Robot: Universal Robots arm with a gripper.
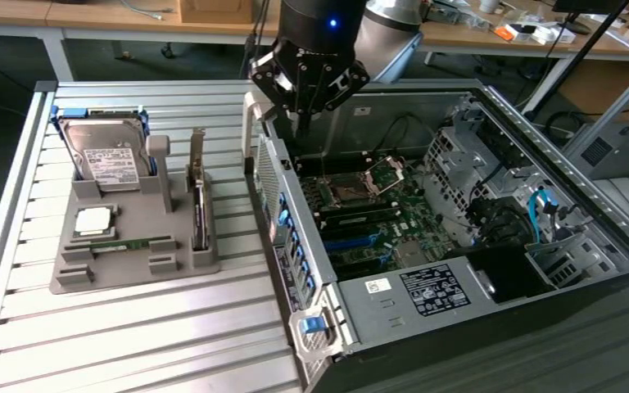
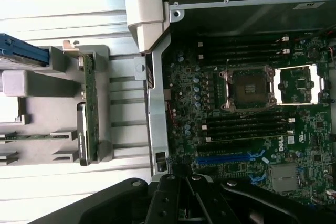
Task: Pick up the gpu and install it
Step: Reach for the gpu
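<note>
Slatted aluminium bench carries a grey fixture tray at the exterior view's left, with a hard drive upright at its far end. The gpu stands on edge in the tray slot nearest the open computer case. The end effector hangs above the case wall beside the tray, clenched and empty, apart from the gpu. The motherboard lies exposed inside the case.

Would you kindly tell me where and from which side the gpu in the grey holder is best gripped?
Probably grip the gpu by its top edge, from straight above: it stands on edge in a slot of the grey holder, so jaws can close across its thin flat faces.
</note>
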